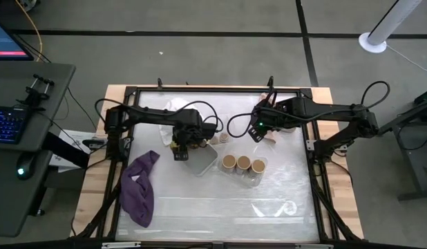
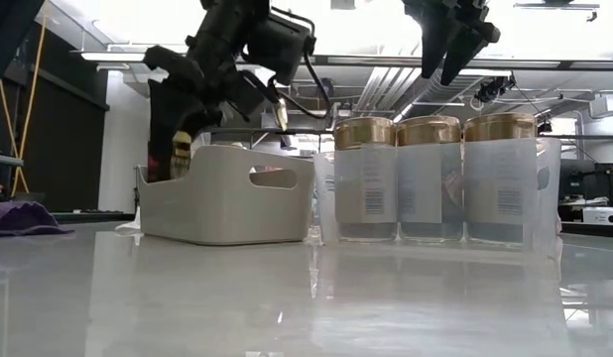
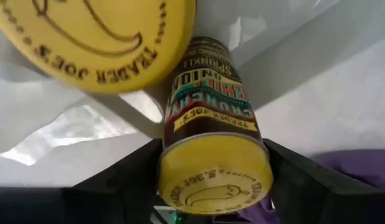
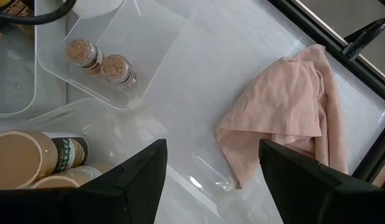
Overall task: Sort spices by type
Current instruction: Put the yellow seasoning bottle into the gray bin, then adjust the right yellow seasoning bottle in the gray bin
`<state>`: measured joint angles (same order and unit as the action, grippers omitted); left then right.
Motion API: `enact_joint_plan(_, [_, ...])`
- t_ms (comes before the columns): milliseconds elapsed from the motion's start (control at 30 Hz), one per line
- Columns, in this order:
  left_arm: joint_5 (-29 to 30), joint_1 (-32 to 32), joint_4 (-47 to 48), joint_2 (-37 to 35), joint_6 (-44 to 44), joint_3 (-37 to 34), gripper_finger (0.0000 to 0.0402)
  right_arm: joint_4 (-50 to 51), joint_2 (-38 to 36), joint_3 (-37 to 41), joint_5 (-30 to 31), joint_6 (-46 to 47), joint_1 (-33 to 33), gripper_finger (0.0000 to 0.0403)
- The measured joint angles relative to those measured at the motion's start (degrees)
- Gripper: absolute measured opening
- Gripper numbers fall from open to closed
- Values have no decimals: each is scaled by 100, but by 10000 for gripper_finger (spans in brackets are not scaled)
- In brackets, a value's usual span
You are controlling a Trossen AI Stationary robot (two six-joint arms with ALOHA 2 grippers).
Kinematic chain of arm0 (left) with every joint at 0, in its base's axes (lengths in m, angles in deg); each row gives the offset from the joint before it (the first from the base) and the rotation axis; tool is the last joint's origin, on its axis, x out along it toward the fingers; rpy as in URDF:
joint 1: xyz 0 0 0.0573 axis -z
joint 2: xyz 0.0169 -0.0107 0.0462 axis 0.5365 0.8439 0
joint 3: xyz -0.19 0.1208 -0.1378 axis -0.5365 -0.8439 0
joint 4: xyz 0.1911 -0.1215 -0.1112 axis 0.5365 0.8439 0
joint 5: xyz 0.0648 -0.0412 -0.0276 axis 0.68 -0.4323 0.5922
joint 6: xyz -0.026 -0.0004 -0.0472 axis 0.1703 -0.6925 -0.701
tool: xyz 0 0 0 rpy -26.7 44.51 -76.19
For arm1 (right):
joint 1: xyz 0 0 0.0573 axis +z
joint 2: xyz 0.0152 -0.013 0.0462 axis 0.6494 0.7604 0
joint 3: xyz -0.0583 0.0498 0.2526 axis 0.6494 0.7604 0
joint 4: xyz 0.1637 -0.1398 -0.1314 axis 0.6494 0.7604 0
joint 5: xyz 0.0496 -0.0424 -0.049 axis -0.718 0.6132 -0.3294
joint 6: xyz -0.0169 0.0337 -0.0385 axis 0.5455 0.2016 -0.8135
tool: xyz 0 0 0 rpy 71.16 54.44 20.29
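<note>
Sorting is looking well along, judging by the groupings. Three tan-topped jars (image 2: 432,178) are standing side by side in a clear bin (image 2: 548,188) near the table's centre. Two tiny brownish jars (image 4: 102,62) are standing together in a smaller clear tray (image 4: 152,43) just beyond them.

The left gripper (image 1: 180,149) is hanging over the grey bin (image 2: 227,193) at the left of centre, open around a dark jar with a yellow lid (image 3: 214,162). Its fingers (image 3: 121,180) are at the jar's sides just behind the lid, with the lid end facing the wrist camera and the body pointing away and down. A second yellow lid (image 3: 99,37) is showing just beside it, seemingly the matching jar already in the bin, so this jar has probably been set next to its twin. Whether the two are touching is unclear.

The right gripper (image 1: 255,133) is waiting raised above the table behind the tan-topped row, fingers spread and holding nothing. A pink cloth (image 4: 286,112) is lying below it. A purple cloth (image 1: 139,187) is lying at the table's left.
</note>
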<state>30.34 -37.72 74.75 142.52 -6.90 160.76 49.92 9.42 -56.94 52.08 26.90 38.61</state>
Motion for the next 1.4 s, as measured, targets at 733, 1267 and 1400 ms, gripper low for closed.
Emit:
enact_joint_plan(733, [3, -58, 175, -321, -280, 1145, 262, -30, 0, 0, -5, -57, 0, 250])
enact_joint_plan(1267, [1189, 248, -3161, -2269, -2311, -1258, 16, 9, 0, 0, -158, -61, 0, 250])
enact_joint_plan(1400, [1592, 403, -3855, -2433, -2694, -2057, 2, 8, 0, 0, -164, -57, 0, 250])
